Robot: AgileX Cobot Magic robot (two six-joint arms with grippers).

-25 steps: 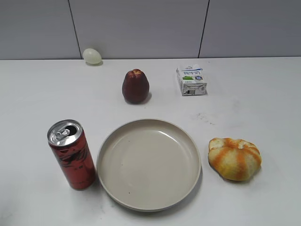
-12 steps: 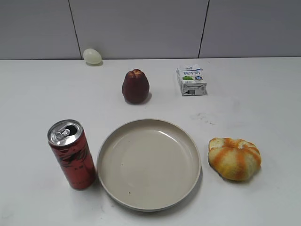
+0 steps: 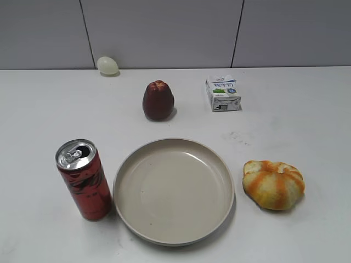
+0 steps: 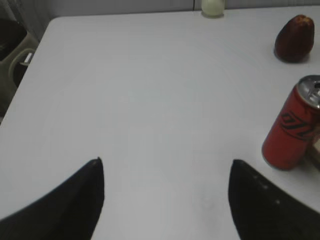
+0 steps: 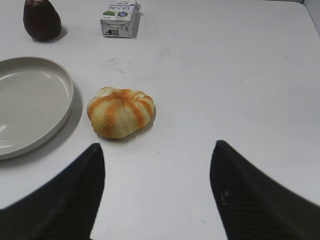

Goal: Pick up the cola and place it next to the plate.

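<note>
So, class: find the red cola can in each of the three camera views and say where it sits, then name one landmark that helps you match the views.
Exterior view: the cola stands upright at lower left, just left of the plate.
Left wrist view: the cola stands at the right edge, middle height.
Right wrist view: not in the picture.
Shared landmark: the dark red fruit shows in all three views.
</note>
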